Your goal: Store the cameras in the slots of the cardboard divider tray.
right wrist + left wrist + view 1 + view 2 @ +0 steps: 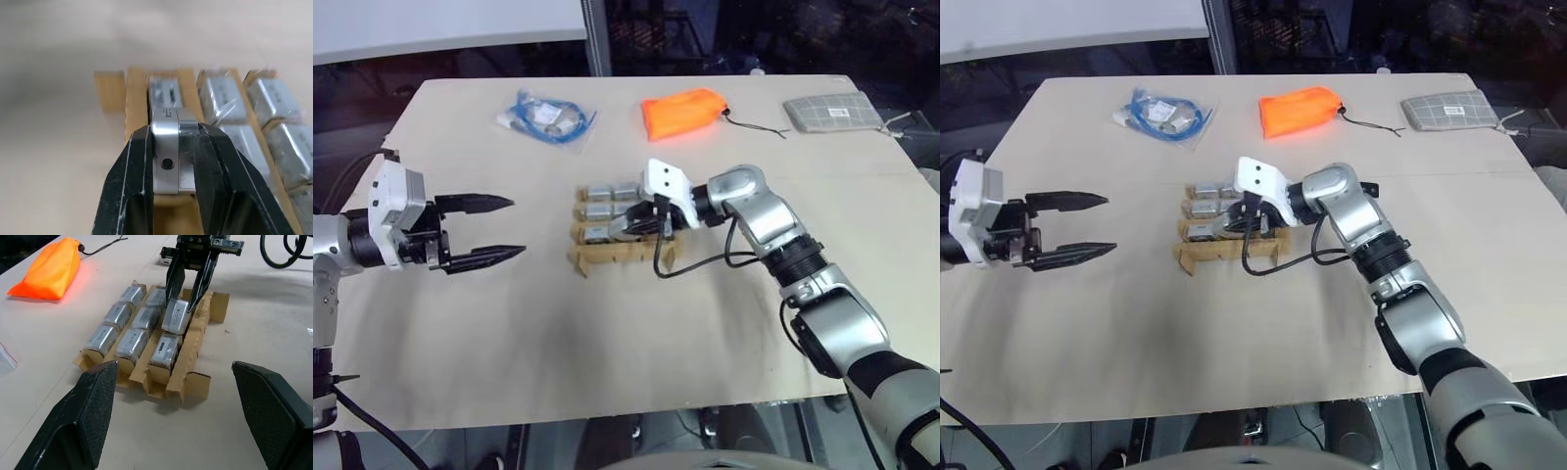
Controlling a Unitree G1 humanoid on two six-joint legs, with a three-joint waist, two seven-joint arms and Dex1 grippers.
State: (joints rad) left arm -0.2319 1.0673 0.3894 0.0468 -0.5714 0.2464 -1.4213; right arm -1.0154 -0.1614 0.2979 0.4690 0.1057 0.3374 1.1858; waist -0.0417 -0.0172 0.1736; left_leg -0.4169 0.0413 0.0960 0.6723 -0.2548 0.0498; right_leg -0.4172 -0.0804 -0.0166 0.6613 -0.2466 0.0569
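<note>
Cameras (132, 328) | right end effector (172, 161) pinches one above cardboard divider tray (193, 345) | left end effector (486, 232) spread | lower squarely into slot beneath.

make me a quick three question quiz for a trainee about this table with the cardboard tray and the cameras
1. True or false: the right gripper is shut on a camera over the cardboard divider tray.
2. Which pouch lies nearest the blue cable bag? A) the orange pouch B) the grey checked pouch
3. Fill in: the left gripper is ____, holding nothing, off to one side of the tray.

Key
1. True: its black fingers clamp the camera's two sides.
2. A: the orange pouch sits between the bag and the grey checked pouch.
3. Open.
</note>
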